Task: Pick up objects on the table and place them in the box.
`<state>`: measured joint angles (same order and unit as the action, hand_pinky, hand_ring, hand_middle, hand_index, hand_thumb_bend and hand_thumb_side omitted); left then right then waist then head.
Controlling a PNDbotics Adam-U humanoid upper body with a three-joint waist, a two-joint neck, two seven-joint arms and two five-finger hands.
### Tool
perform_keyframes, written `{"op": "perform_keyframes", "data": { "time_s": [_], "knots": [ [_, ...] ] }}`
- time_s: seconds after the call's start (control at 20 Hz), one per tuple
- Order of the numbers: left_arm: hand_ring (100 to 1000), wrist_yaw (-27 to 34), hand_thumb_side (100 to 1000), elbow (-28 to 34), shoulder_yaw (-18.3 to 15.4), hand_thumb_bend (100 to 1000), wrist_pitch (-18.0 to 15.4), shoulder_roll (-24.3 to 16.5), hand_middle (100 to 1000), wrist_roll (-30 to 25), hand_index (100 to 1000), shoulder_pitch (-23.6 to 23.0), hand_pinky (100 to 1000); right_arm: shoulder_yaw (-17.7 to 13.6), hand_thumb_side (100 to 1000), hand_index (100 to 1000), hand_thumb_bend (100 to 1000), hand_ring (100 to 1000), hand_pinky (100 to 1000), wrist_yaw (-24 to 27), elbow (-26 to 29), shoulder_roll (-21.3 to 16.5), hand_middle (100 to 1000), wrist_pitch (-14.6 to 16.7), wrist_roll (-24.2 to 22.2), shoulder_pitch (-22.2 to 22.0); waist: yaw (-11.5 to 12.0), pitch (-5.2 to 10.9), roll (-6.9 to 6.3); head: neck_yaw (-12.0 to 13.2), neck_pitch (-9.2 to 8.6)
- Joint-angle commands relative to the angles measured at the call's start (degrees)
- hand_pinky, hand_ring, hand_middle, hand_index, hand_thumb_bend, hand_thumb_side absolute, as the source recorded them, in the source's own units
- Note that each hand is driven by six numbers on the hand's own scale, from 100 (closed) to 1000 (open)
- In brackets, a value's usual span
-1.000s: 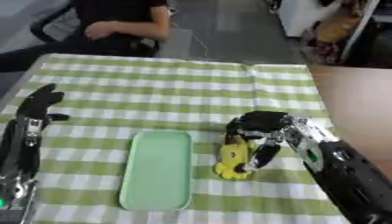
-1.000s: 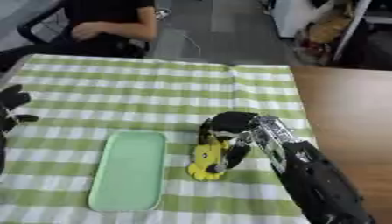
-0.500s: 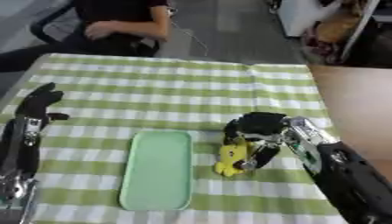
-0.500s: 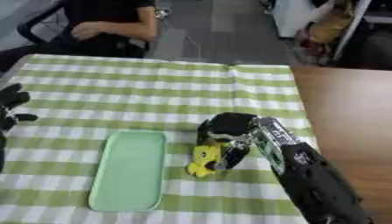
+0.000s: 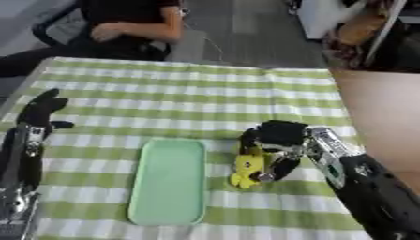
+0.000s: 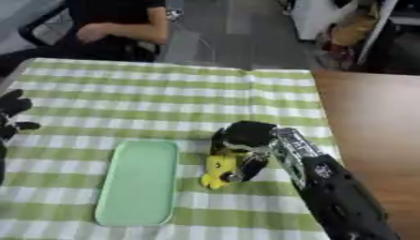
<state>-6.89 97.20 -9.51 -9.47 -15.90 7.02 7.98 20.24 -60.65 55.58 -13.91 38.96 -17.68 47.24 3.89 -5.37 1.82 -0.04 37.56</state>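
Your right hand (image 5: 277, 140) comes in over the table (image 5: 205, 103) from the lower right and sits on top of a small yellow thing (image 5: 245, 169). Its fingers (image 5: 279, 168) are bent down around the yellow thing, some on the far side and some on the near side, so the hand is holding it. The yellow thing is a plush toy, yellow and lumpy, with its lower end poking out under the hand. You cannot tell if it is lifted or sitting on the cloth. The table has a cloth with green and white stripes. Just to the left of the yellow thing is a pale green tray (image 5: 169, 180). It is long, with round corners, and it lies flat with its short end toward you. The yellow thing is close to the tray's right edge but is not in it, and the two do not touch. Your left hand (image 5: 42, 107) is way over at the left edge of the table, well apart from the tray. Its fingers are straight and point away from you, and it holds nothing.
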Motion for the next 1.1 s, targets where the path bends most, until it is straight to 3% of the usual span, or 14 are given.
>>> {"op": "perform_keyframes", "data": {
  "time_s": [0.05,0.75,0.8,0.85,0.9,1.1],
  "knots": [
    [827,-0.1,1000,1.4,0.1,676,0.0,-0.4,898,0.2,767,0.6,621,-0.5,295,329,100,124,100,0.5,0.4,-1.0,227,0.0,1.0,0.5,0.0,0.48,-0.29,-0.2,-0.6],
    [829,-0.2,1000,1.3,0.1,676,0.1,-0.5,898,0.2,766,0.4,621,-0.3,299,319,100,118,100,1.8,1.4,-1.8,214,-0.1,1.0,1.1,-0.1,0.59,-0.24,-0.1,-0.54],
    [830,-0.2,1000,1.2,0.1,676,0.1,-0.5,899,0.2,767,0.4,621,-0.3,378,318,100,117,100,2.3,1.9,-2.1,215,-0.2,0.8,1.4,-0.1,0.61,-0.22,-0.1,-0.53],
    [830,-0.2,1000,1.2,0.2,676,0.1,-0.5,899,0.2,767,0.4,621,-0.4,302,318,100,118,100,3.1,2.7,-2.7,213,-0.3,0.8,1.9,-0.2,0.67,-0.19,0.0,-0.5],
    [830,-0.2,1000,1.2,0.2,676,0.1,-0.6,899,0.2,767,0.3,621,-0.4,341,318,100,118,100,3.9,3.5,-3.2,214,-0.5,0.6,2.2,-0.2,0.71,-0.16,0.0,-0.49],
    [830,-0.3,1000,1.1,0.2,676,0.1,-0.7,899,0.3,767,0.2,621,-0.5,309,316,100,121,100,8.0,8.1,-5.9,216,-2.0,-0.4,3.5,-0.3,0.94,-0.01,0.1,-0.39]
  ]
}}
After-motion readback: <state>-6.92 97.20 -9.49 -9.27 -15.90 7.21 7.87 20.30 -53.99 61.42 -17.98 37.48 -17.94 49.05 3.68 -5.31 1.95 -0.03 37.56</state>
